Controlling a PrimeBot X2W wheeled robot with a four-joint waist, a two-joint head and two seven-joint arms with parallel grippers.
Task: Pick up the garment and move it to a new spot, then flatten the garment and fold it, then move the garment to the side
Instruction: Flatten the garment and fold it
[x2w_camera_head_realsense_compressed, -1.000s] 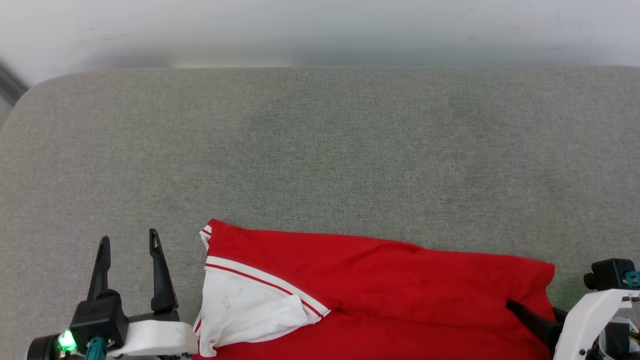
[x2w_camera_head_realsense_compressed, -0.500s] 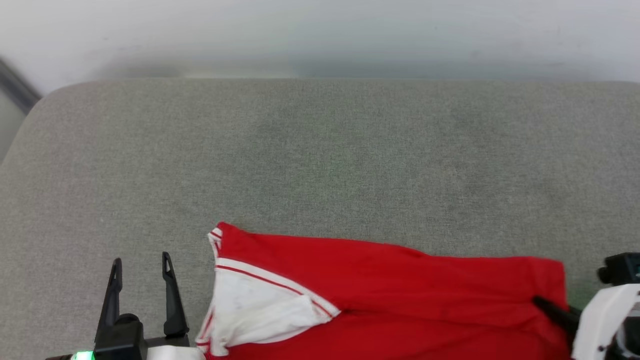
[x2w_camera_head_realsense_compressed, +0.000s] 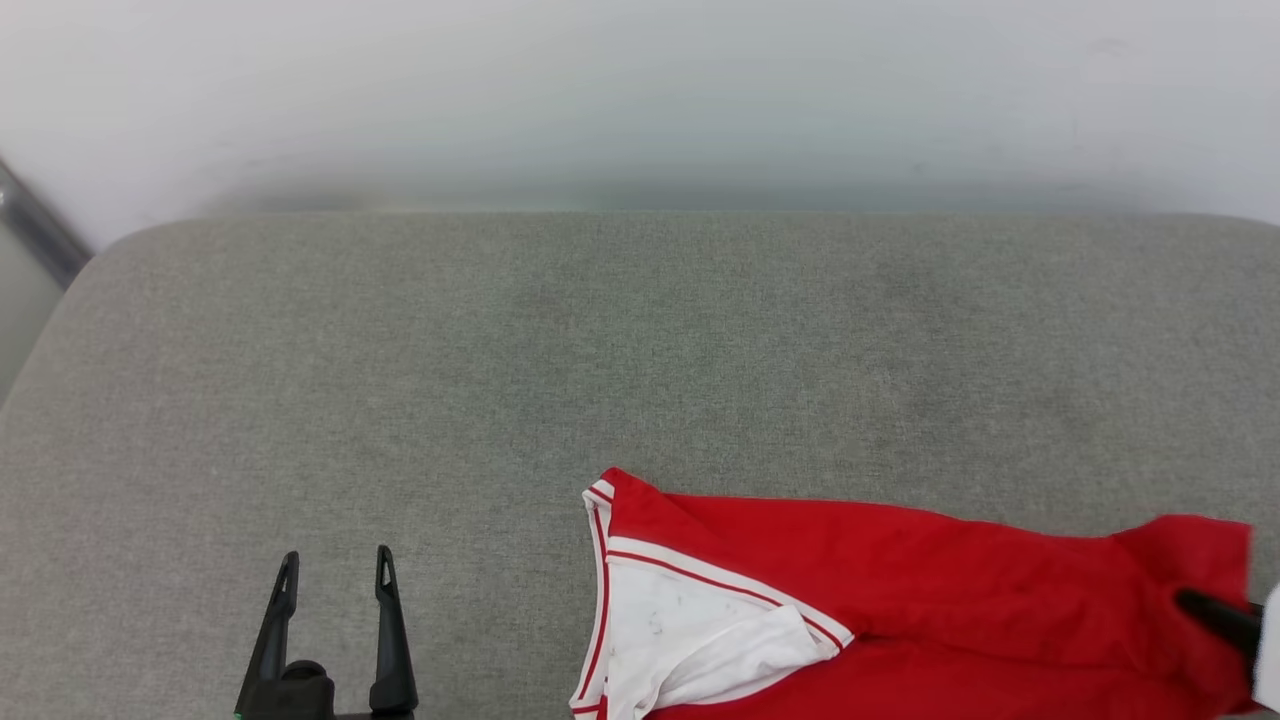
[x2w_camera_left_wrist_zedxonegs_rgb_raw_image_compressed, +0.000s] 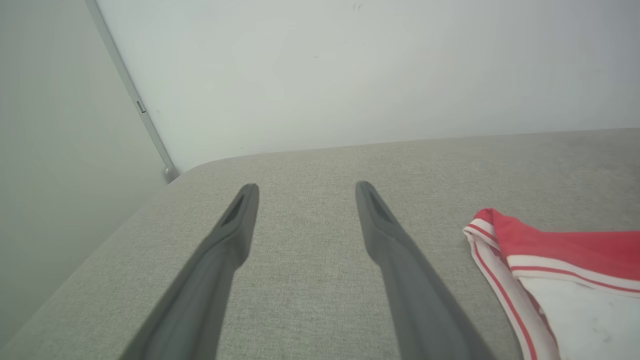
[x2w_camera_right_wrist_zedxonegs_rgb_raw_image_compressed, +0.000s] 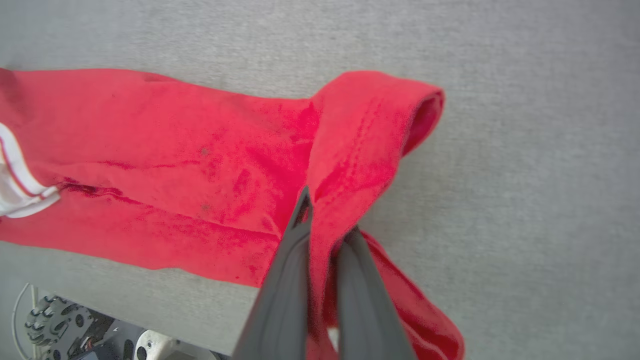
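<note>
Shirt (x2w_camera_head_realsense_compressed: 900, 600): red, white sleeve, striped trim. It lies on the grey cushion (x2w_camera_head_realsense_compressed: 640, 350), low and R of centre in your head view, sleeve end toward the L.
R gripper (x2w_camera_right_wrist_zedxonegs_rgb_raw_image_compressed: 327, 212): fingers pinched together on the shirt's R end, w/ a fold of red cloth caught between them. That end is bunched and raised, and a loose loop of cloth trails beside the fingers.
L gripper (x2w_camera_head_realsense_compressed: 337, 553): fingers wide apart, holding nothing, over grey fabric well L of the sleeve.
Between L gripper and shirt: you have plain cushion fabric up to the striped trim.
Wall (x2w_camera_head_realsense_compressed: 640, 100): white, right behind the cushion's far edge.
Rail (x2w_camera_head_realsense_compressed: 40, 235): dark strip running up the wall at the far-L corner.
Robot base (x2w_camera_right_wrist_zedxonegs_rgb_raw_image_compressed: 55, 325): wheel and metal parts just past the cushion's near edge, R wrist view.
Edges: far edge straight along the wall, far-L corner rounded, shirt's near side close to the near edge.
Room: cushion runs broad from the shirt to the far edge and out to the L.
</note>
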